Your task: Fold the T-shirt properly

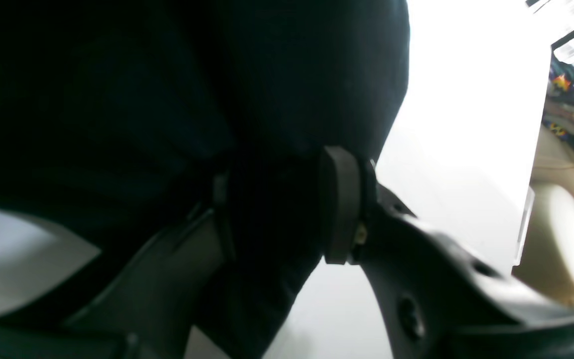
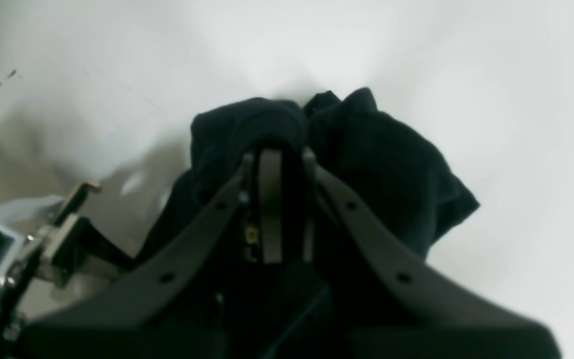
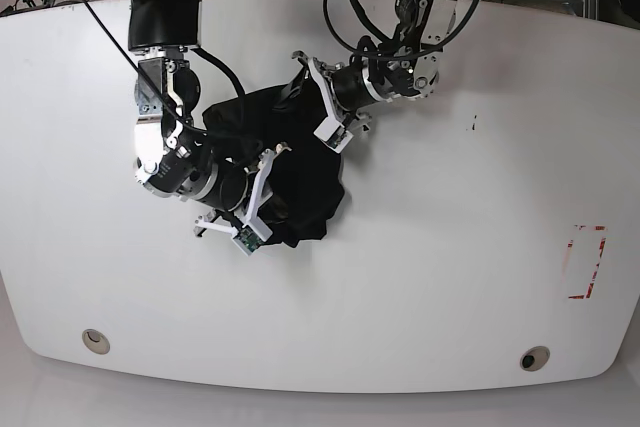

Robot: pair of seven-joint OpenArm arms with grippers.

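Note:
The black T-shirt (image 3: 305, 172) lies bunched in a heap on the white table (image 3: 450, 247), left of the middle. My right gripper (image 3: 283, 209) reaches into its lower left part. In the right wrist view that gripper (image 2: 287, 159) is shut on a wad of T-shirt (image 2: 376, 164) that bulges over its fingertips. My left gripper (image 3: 298, 99) comes in from the top right onto the shirt's upper edge. In the left wrist view the left gripper (image 1: 277, 199) is part open around a thick fold of T-shirt (image 1: 192, 99), with a pad (image 1: 339, 204) pressed against the cloth.
A red marked rectangle (image 3: 585, 262) sits near the table's right edge. Two round holes (image 3: 96, 340) (image 3: 533, 358) lie along the front edge. Cables (image 3: 350, 7) hang behind the arms. Past the table edge, a beige seat (image 1: 561, 239) shows in the left wrist view.

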